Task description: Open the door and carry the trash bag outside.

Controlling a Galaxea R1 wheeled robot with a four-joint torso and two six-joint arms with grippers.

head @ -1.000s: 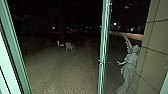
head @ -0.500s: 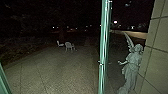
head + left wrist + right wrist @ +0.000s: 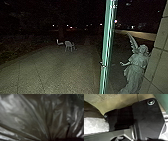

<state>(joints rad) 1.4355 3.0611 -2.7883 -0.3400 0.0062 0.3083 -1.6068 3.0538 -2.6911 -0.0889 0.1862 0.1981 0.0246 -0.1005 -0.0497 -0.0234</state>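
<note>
A: What status do we log for the task?

B: We judge the opening step complete: beside the tall, glossy, pale-green doorway upright point(image 3: 107, 47), the way leads onto the grey paved yard point(image 3: 57, 67). The carry is well advanced; we judge that completing the exit and setting down the load remain.

A: Where do we locate the load?

B: We find the dark, shiny, creased plastic trash bag point(image 3: 35, 116) close to the left wrist camera, its folds converging.

A: Do we confirm the grip?

B: No. We cannot tell whether the left gripper clasps it, nor what state the right gripper is in.

A: What deviates from the earlier frame?

B: One second ago, a green frame bounds the yard on the left; now we see paving extend wider there. The pale winged statue point(image 3: 136, 65) sits farther right. We attribute both to our own travel.
</note>
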